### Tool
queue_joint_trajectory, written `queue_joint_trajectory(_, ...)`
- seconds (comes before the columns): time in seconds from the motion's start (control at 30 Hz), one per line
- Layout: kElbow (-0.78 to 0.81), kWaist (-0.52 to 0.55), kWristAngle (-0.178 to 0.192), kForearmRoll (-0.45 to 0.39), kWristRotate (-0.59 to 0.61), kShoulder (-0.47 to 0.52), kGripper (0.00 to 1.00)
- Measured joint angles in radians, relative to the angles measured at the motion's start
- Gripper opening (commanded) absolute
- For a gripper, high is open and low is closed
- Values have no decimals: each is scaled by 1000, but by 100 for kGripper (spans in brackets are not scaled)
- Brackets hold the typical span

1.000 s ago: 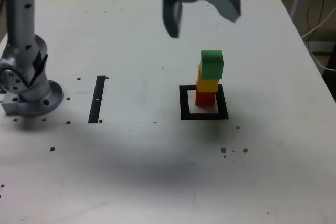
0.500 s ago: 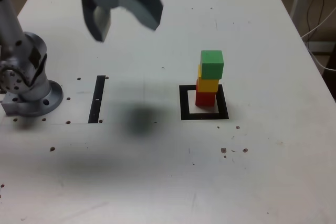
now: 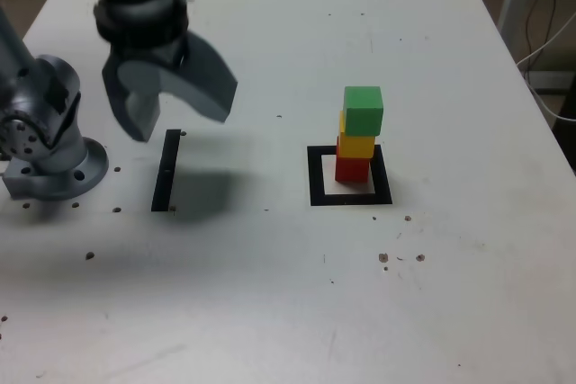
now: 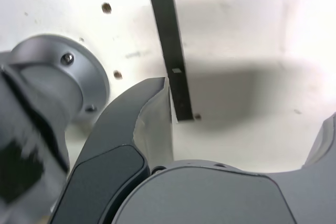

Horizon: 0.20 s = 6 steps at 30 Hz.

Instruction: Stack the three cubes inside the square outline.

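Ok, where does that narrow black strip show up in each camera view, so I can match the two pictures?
Exterior view: the narrow black strip lies flat on the table toward the exterior view's left, between the arm's base and the square outline, below the open pincer.
Wrist view: the strip runs past one pincer fingertip.
Shared landmark: the arm's round metal base.

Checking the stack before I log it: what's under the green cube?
The yellow cube sits directly under the green cube, with the red cube below it, inside the square outline. The white centre beneath the red cube is only partly covered.
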<state>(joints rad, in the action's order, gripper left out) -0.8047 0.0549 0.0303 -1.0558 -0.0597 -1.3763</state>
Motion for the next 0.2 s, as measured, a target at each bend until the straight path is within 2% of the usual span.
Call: queue_joint_trajectory(0.2, 49, -9, 24, 46, 0, -26, 99)
